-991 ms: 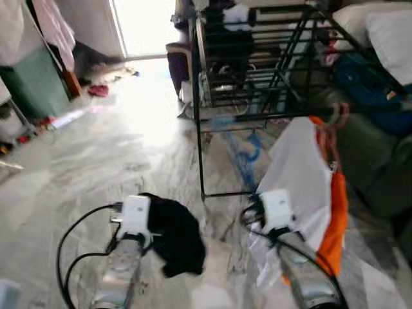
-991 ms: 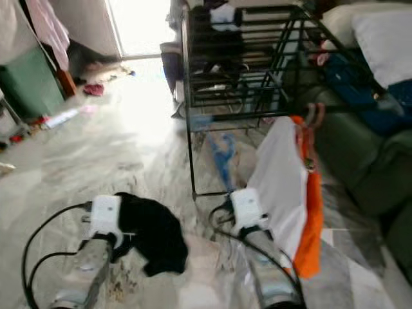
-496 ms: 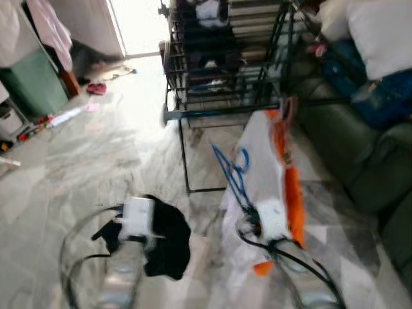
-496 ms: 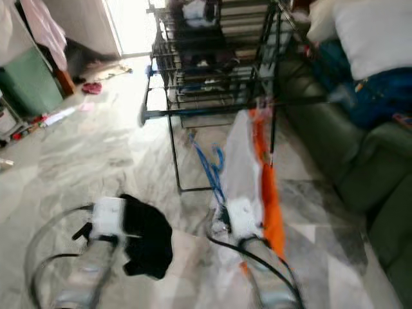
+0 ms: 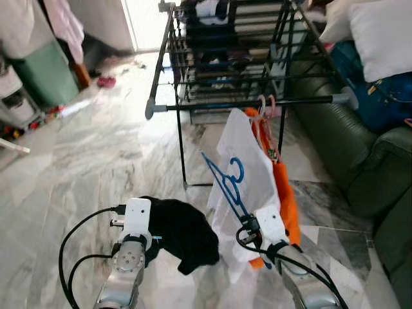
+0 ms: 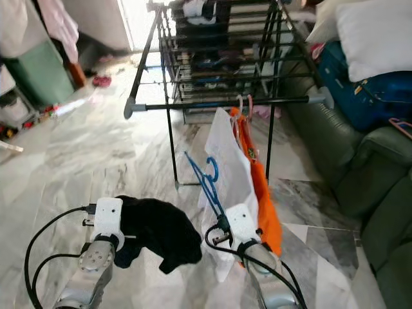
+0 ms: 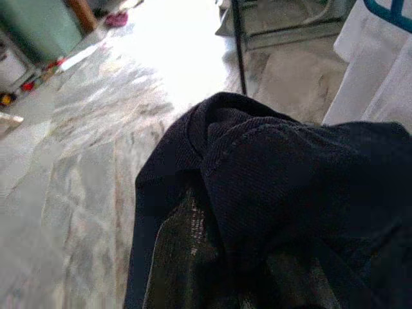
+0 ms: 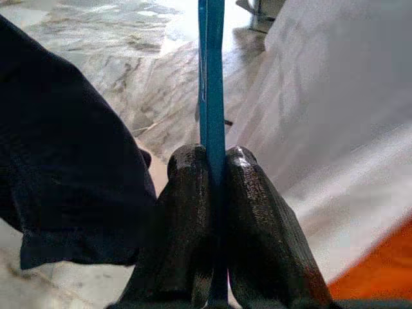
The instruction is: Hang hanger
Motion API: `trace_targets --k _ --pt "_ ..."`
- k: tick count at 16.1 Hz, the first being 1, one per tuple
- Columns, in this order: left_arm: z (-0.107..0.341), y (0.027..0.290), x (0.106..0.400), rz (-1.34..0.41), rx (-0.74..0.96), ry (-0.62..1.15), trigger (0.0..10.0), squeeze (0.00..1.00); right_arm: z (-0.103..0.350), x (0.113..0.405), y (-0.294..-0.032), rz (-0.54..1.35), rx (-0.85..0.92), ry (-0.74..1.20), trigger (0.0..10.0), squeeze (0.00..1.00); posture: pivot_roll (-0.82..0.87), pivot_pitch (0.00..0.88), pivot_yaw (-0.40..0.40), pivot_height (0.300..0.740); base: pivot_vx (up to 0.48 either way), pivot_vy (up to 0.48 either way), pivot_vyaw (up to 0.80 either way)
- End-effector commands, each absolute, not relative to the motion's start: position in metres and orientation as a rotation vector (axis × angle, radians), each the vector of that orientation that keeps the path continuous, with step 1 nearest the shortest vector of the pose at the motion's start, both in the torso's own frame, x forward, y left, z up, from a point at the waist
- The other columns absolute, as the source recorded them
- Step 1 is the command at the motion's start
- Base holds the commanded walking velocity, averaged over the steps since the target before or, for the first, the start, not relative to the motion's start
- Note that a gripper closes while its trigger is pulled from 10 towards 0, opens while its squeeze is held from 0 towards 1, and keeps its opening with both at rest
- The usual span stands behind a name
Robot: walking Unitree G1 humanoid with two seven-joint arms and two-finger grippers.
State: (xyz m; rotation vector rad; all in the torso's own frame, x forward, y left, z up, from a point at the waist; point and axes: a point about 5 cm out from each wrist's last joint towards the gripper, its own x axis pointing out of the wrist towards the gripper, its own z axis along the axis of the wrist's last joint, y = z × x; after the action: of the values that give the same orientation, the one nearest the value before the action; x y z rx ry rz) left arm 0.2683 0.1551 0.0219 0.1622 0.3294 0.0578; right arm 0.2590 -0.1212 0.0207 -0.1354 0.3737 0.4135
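I have the right claw (image 8: 212,168) pinched tight on the blue hanger (image 5: 225,183); in the right wrist view both black fingers (image 8: 254,212) press flat against the thin blue bar. In the left eye view that hanger stands just right of centre, rising from the claw at the lower middle with its hook uppermost, in front of a white garment (image 5: 248,167) and below the rail. The white garment and an orange one (image 5: 286,199) touching it hang from the front rail (image 5: 251,103) of the black drying rack (image 5: 225,38), which fills the upper middle of the frame. The left claw (image 5: 151,241), at lower left, carries a black cloth (image 5: 187,232) that drapes over its fingers, so I cannot tell how far apart they stand; the left wrist view shows that dark fabric (image 7: 270,193) close up. A green sofa (image 5: 360,154) with a white pillow (image 5: 380,32) sits along the right edge, above grey marble floor (image 5: 77,161).
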Motion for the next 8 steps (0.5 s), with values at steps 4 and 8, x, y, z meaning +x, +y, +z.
trace_targets --k 4,8 --pt "0.0273 0.1574 0.2736 0.088 0.176 0.315 10.0 0.00 0.0289 0.2634 -0.1089 0.465 -0.120 0.341 10.0 0.00 -0.09 0.016 0.076 0.740 0.000 0.000 0.59" --pt "0.0260 0.1590 0.2742 0.096 0.185 0.324 10.0 0.00 0.0279 0.2629 -0.1080 0.470 -0.118 0.347 10.0 0.00 -0.09 0.017 0.081 0.740 -0.187 0.000 0.55"
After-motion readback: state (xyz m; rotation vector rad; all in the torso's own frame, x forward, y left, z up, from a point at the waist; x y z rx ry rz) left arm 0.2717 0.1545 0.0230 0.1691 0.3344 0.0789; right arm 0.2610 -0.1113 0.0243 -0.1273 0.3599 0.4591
